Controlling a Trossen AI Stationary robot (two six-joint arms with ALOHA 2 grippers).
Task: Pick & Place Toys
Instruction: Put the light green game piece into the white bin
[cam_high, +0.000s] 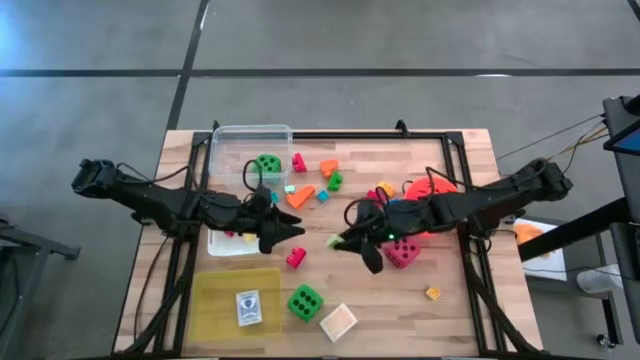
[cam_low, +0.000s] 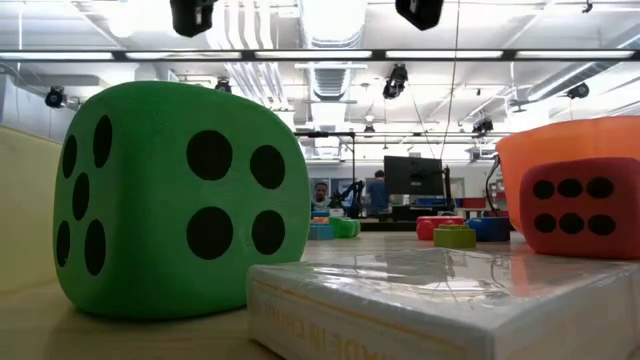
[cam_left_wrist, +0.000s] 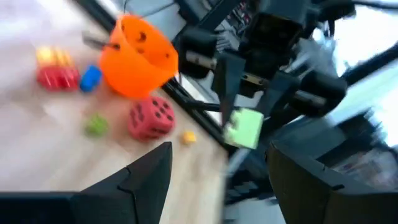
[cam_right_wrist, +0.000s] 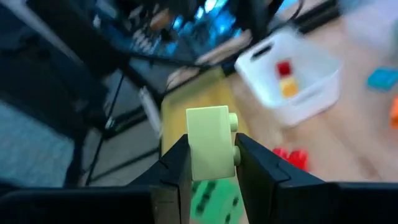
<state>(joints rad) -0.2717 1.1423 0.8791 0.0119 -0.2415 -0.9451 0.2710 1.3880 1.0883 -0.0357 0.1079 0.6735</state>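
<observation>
My right gripper (cam_high: 345, 240) hangs over the table's middle, shut on a small light-green block (cam_right_wrist: 210, 149), which also shows in the left wrist view (cam_left_wrist: 244, 127). Facing it from the left, my left gripper (cam_high: 290, 232) is open with nothing between its fingers (cam_left_wrist: 149, 174). On the table lie a green die (cam_high: 305, 301), a pink die (cam_high: 403, 252), a pink block (cam_high: 296, 257), a small orange block (cam_high: 432, 293) and several bright blocks (cam_high: 325, 178) toward the far side. Another green die (cam_high: 266, 164) sits in a clear tub (cam_high: 250, 135). My right gripper pinches the light-green block by two opposite sides (cam_right_wrist: 191, 155) between its two fingers. The block's plain end sticks out past the fingertips. The fingers point toward the table's left, slanting slightly down. The block is lifted clear of the table.
An orange bucket (cam_high: 430, 190) stands at the right under my right arm. A white tub (cam_high: 232, 243) with small blocks sits below my left gripper. A yellow bin with a card (cam_high: 248, 307) pack and a pale square box (cam_high: 338, 322) lie near the front edge.
</observation>
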